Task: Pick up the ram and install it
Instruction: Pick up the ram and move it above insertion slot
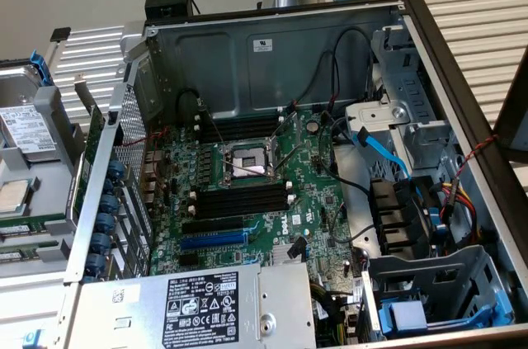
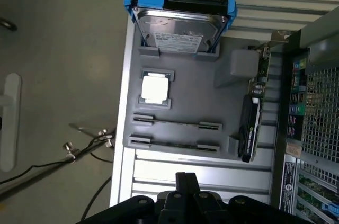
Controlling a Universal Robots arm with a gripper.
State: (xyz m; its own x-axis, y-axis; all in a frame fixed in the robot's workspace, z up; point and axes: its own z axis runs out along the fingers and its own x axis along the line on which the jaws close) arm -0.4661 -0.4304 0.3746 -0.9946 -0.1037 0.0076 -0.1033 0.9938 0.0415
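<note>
1. The end effector (image 2: 186, 177) is clenched and holds nothing. It hangs over the ribbed surface (image 2: 201, 168), just off the gray tray (image 2: 233, 70).
2. The ram (image 2: 174, 144) stands on edge in the tray row closest to the end effector, apart from it. A second stick (image 2: 175, 123) lies beside it, with the processor chip (image 2: 155, 88) beyond.
3. Its long axis runs along the tray's near edge, crosswise to the line from the end effector.
4. The black memory slots (image 1: 239, 200) in the open computer look empty.

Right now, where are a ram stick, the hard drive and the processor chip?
ram stick (image 2: 175, 144): wrist view, middle of its edge.
hard drive (image 2: 177, 25): wrist view, silver top cover.
processor chip (image 2: 155, 88): wrist view, centre of its lid.
</note>
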